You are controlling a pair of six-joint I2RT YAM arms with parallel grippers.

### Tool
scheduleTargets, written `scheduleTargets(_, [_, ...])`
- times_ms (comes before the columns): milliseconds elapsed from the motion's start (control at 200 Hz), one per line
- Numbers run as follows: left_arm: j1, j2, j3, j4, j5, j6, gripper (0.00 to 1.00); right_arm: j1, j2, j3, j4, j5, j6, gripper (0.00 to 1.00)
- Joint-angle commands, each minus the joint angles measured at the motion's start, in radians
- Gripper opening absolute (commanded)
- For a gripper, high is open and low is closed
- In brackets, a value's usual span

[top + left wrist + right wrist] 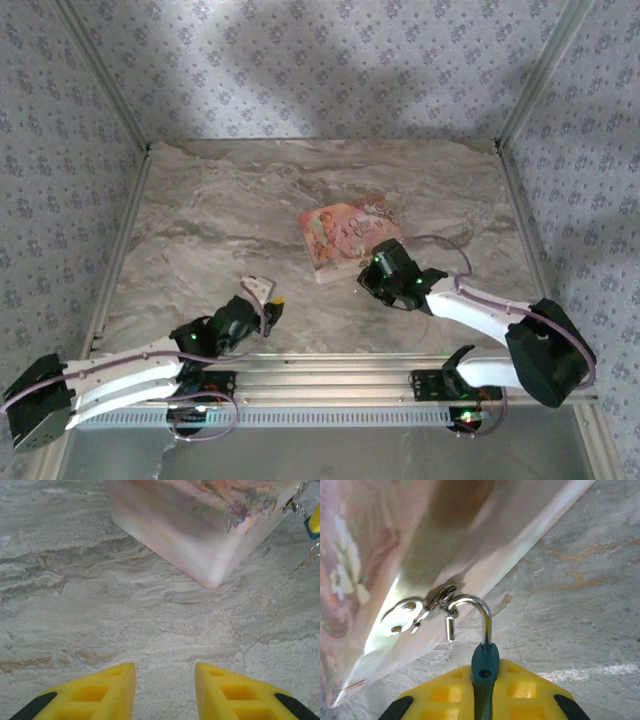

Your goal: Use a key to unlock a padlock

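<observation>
At the near edge of the box (pixel 380 540), the padlock (pixel 485 662) is held up off the surface (pixel 580 630). Its dark blue body is squeezed tight between the yellow fingers of the right tool (pixel 485 677). The silver hoop (pixel 488 615) of the padlock is seen going up from the body, over in a curve and down again. The short end of the hoop hangs free in the air, beside the body and not pushed into it. So the padlock is judged to be open already, and the unlocking part looks done.

The hoop is hooked through a small ring (pixel 445 597). That ring is joined to a shiny metal plate (pixel 402 615) on the side of the box. The padlock is therefore not yet off the box. If it is meant to come off, the hoop has to be slipped out of the ring.

No key is seen in the padlock body from the right wrist view. In the left wrist view, a small silver piece (pixel 311 560) hangs at the far right, just under the blue and yellow. It may be the key, but that cannot be told.

The left tool (pixel 165 680) is kept low over the surface, well apart from the box. Its yellow fingers are spread, and nothing is held between them.
</observation>
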Motion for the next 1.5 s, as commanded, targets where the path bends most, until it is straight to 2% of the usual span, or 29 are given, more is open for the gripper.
scheduleTargets(0, [0.004, 0.018, 0.033, 0.06, 0.029, -0.014, 0.36, 0.015, -0.019, 0.026, 0.016, 0.091, 0.04, 0.0])
scheduleTargets(245, [0.003, -0.005, 0.036, 0.038, 0.037, -0.002, 0.37, 0.027, -0.007, 0.023, 0.028, 0.155, 0.077, 0.0])
scheduleTargets(490, [0.004, -0.019, 0.03, 0.022, 0.027, -0.016, 0.38, 0.005, 0.038, -0.035, 0.117, 0.111, 0.141, 0.0])
scheduleTargets(799, [0.004, -0.038, 0.067, -0.041, 0.023, -0.005, 0.38, -0.013, -0.047, -0.018, 0.092, 0.207, 0.149, 0.0])
scheduleTargets(929, [0.004, -0.044, 0.07, -0.048, 0.022, -0.004, 0.38, -0.034, -0.026, -0.019, 0.08, 0.176, 0.119, 0.0])
scheduleTargets(1194, [0.004, -0.05, 0.071, -0.066, 0.025, -0.011, 0.38, -0.058, 0.09, -0.085, 0.209, 0.048, 0.118, 0.0])
scheduleTargets(1374, [0.004, -0.054, 0.078, -0.072, 0.021, -0.007, 0.38, -0.075, 0.114, -0.04, 0.193, 0.005, 0.065, 0.0])
scheduleTargets(1499, [0.004, -0.052, 0.086, -0.081, 0.021, -0.004, 0.38, -0.079, 0.076, -0.002, 0.118, 0.032, 0.04, 0.0])
